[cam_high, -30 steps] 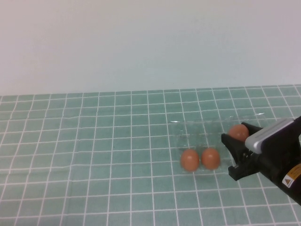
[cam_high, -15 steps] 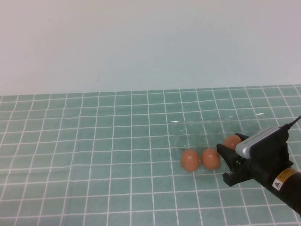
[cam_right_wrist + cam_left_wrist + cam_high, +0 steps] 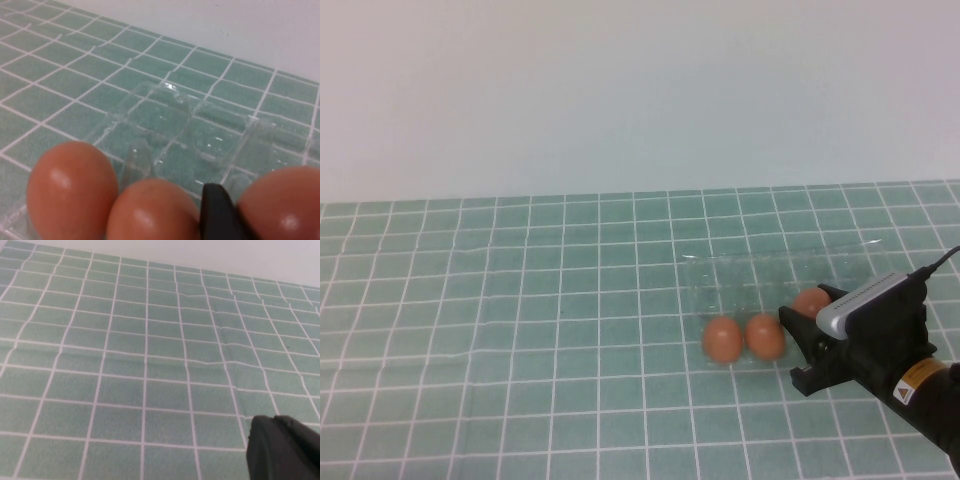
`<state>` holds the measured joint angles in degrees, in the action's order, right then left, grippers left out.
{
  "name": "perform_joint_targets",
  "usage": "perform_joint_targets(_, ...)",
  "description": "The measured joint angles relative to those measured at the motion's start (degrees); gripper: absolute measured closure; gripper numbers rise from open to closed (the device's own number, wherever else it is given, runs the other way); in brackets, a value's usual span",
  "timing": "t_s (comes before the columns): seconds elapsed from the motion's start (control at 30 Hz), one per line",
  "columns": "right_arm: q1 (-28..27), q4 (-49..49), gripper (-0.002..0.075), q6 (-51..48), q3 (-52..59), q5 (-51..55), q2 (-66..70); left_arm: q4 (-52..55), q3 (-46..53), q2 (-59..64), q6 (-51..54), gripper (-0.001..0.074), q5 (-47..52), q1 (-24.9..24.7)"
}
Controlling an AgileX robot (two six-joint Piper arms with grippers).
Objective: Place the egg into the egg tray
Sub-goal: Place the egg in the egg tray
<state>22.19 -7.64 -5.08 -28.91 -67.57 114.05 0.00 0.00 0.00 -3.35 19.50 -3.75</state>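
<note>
My right gripper is shut on the egg, a reddish-brown oval, and holds it low at the near right part of the clear egg tray. Two like eggs sit in the tray's near row, just left of the held one. In the right wrist view the held egg sits beside one black finger, with the two other eggs next to it and empty cups of the tray behind. My left gripper shows only in its wrist view, shut over bare cloth.
A green cloth with a white grid covers the table. A plain pale wall rises behind it. The left half of the cloth holds no objects.
My right gripper has carried the egg down and to the left, from above the tray's right end to just beside the two eggs. The two eggs in the tray have not moved.
</note>
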Motion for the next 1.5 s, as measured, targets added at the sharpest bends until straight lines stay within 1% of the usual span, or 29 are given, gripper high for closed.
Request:
perform_joint_targets(0.4,0.0,-0.1,0.036,-0.1,0.0,-0.4,0.3,0.0,0.0,0.0,0.0,0.0736,0.0,0.0)
perform_joint_targets(0.87,0.0,-0.2,0.031,2.6,0.0,-0.4,0.3,0.0,0.0,0.0,0.0,0.0736,0.0,0.0)
perform_joint_targets(1.1,0.0,-0.2,0.0304,3.0,0.0,-0.4,0.3,0.0,0.0,0.0,0.0,0.0736,0.0,0.0)
perform_joint_targets(1.37,0.0,-0.2,0.0228,4.1,-0.1,-0.6,0.3,0.0,0.0,0.0,0.0,0.0736,0.0,0.0)
perform_joint_targets(1.5,0.0,-0.1,0.0217,4.3,-0.1,-0.7,0.3,0.0,0.0,0.0,0.0,0.0736,0.0,0.0)
